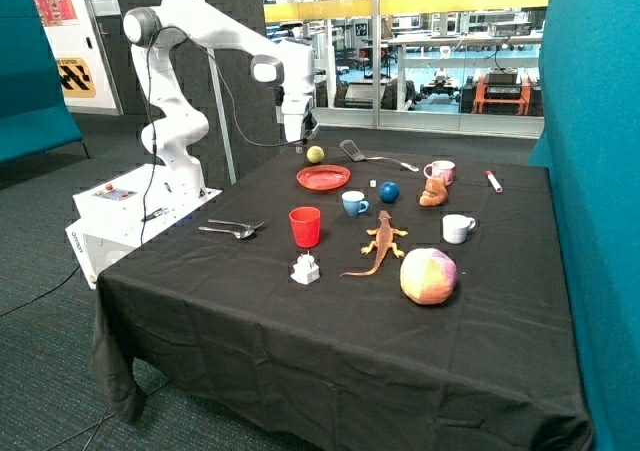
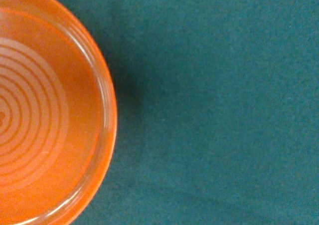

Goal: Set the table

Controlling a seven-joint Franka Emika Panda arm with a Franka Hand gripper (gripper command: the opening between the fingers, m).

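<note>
The table (image 1: 340, 351) is covered with a black cloth. A red plate (image 1: 323, 177) lies toward its far side, and the wrist view shows part of this plate (image 2: 50, 110) with ring marks, beside bare cloth (image 2: 214, 110). My gripper (image 1: 301, 136) hangs above the cloth just beyond the plate's edge, close to a yellow ball (image 1: 315, 154). A red cup (image 1: 305, 226) stands nearer the front. A fork and spoon (image 1: 235, 229) lie by the table edge next to the robot's pedestal. A blue cup (image 1: 354, 203), a white cup (image 1: 458, 228) and a pink mug (image 1: 440, 172) stand further along.
A black spatula (image 1: 365, 154), a blue ball (image 1: 389, 191), an orange toy lizard (image 1: 382, 241), a pastel plush ball (image 1: 428, 275), a brown toy (image 1: 433, 193), a marker (image 1: 493, 180) and a small white object (image 1: 305, 269) are spread over the cloth. Teal partitions flank the table.
</note>
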